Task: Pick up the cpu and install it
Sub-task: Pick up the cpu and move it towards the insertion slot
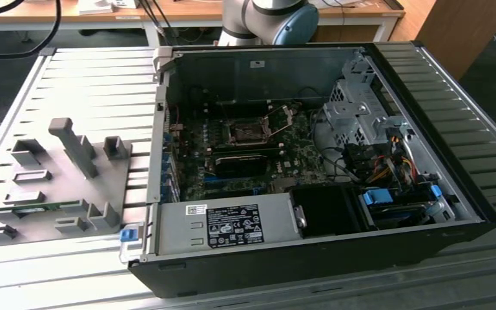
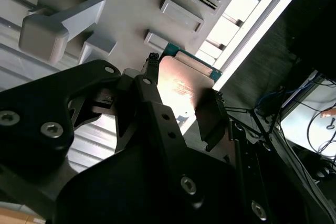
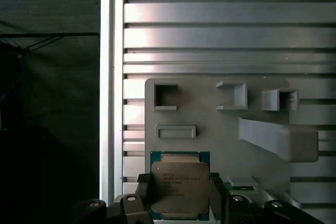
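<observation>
The claw (image 3: 179, 195) clamps the cpu (image 3: 180, 181) by opposite edges; shiny silver-grey lid, green rim, over the grey tray (image 3: 210, 129).

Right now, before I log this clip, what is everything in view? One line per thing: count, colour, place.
cpu: one, silver top with green edge, between the gripper's fingers, over the tray.
tray: one, grey, raised blocks and pockets, on the table.
table: one, silver slatted metal, under tray and case.
computer case: one, black, open, on the table.
motherboard: one, green, inside the case.
socket: one, dark, metal-framed, on the motherboard.
power supply: one, grey, white label, at the case's near edge.
cables: several, mixed colours, case's side at the exterior view's right.
arm: one, grey and blue, behind the case.
gripper: one, black, fingers against opposite cpu edges.
</observation>
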